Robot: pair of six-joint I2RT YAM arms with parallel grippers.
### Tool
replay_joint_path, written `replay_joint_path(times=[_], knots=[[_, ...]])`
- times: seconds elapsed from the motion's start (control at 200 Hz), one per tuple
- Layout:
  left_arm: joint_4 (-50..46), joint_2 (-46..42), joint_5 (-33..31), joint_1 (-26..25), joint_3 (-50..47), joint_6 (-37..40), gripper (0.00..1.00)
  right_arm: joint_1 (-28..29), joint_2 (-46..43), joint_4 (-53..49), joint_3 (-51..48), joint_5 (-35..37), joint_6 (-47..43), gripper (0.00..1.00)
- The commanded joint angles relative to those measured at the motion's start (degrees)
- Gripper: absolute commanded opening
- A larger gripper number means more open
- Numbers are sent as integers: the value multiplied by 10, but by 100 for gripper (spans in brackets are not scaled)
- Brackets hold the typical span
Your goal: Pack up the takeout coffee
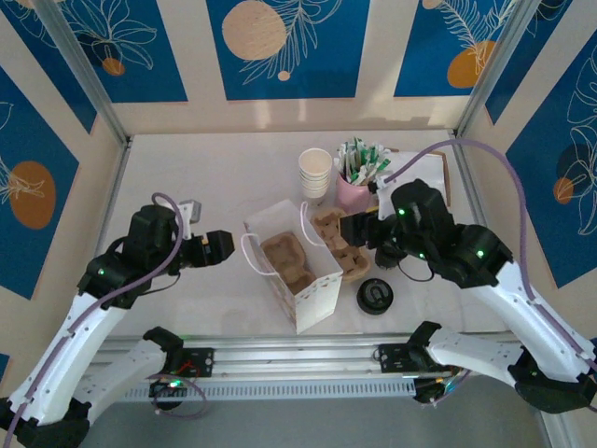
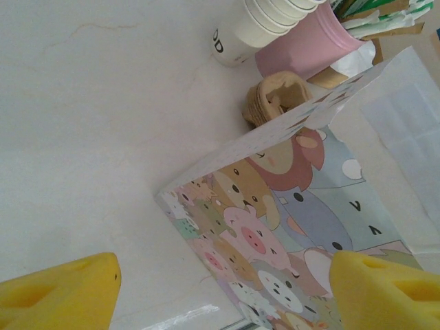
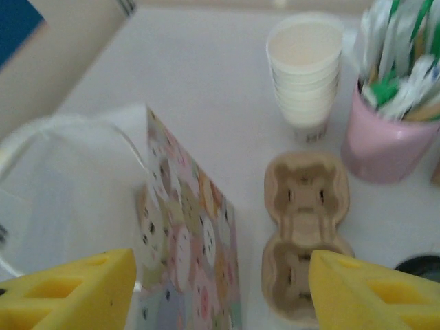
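The paper bag point(image 1: 317, 289) stands mid-table, light and floppy; best pinched at its rim. The left end effector point(image 1: 222, 247) at its nine o'clock and the right end effector point(image 1: 357, 229) at two o'clock are both spread and empty.

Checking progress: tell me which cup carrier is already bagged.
The left carrier, sitting inside the bag; the other carrier lies on the table beside it.
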Motion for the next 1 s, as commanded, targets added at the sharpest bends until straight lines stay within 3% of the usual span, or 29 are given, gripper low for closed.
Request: replay_joint_path(times=[0.0,0.24,0.29,0.34,0.475,0.57,0.775,0.995], knots=[[18,-5,19,-7,-6,-9,79,-16,5,-32,-25,-78,4,63],[14,-8,22,-7,1,-8,78,-36,9,-44,-55,-131,-17,60],[6,-5,13,-7,14,-7,73,-36,10,-46,-56,-130,-18,62],[1,5,21,-7,36,7,68,-37,9,-46,-59,-128,-21,62],[-50,79,68,-18,161,84,65,-37,5,-42,-58,-126,-24,64],[-116,153,47,-56,280,142,64,-37,5,-42,-51,-130,-31,65],[-238,307,-34,-223,451,238,64,-34,20,-38,-30,-171,-45,65],[-262,341,-61,-238,473,256,54,-35,60,-29,-2,-162,-59,65]])
